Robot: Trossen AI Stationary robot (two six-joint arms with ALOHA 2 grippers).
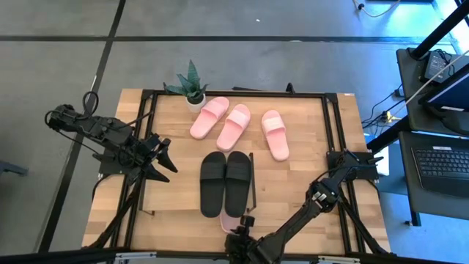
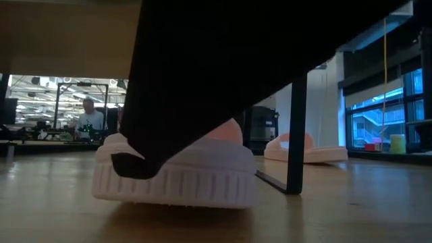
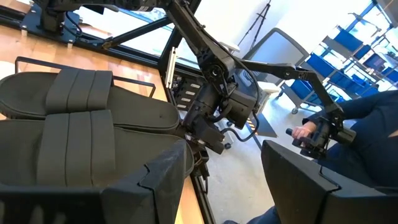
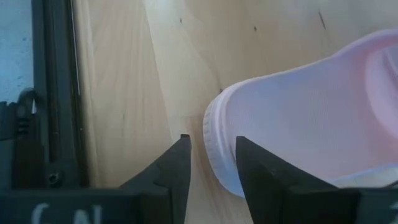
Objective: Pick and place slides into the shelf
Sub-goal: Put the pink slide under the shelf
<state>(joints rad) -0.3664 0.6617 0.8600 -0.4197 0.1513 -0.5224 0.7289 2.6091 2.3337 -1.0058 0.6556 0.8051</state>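
Pink slide (image 4: 311, 124): lies at the desk's (image 1: 308, 183) near edge, just beyond the black pair's (image 1: 226, 180) near ends; long axis runs near-to-far.
Right claw (image 4: 211, 155): low at that near edge, fingers narrowly parted astride the slide's rim, one inside, one outside; not visibly clamped.
Left claw (image 1: 163, 158): waiting half open left of the black pair.
Nearer arm: the right, by far.
Shelf: cannot be told apart here.

Grey concrete floor (image 1: 66, 88) crossed by dark seam lines. Beside the table, a black desk bearing a black keyboard (image 1: 442, 163). Beyond, tall blue-lit windows (image 2: 378, 121), a bright workshop hall (image 2: 61, 101), racked blue bins (image 3: 348, 56), a grey padded chair (image 3: 273, 53).
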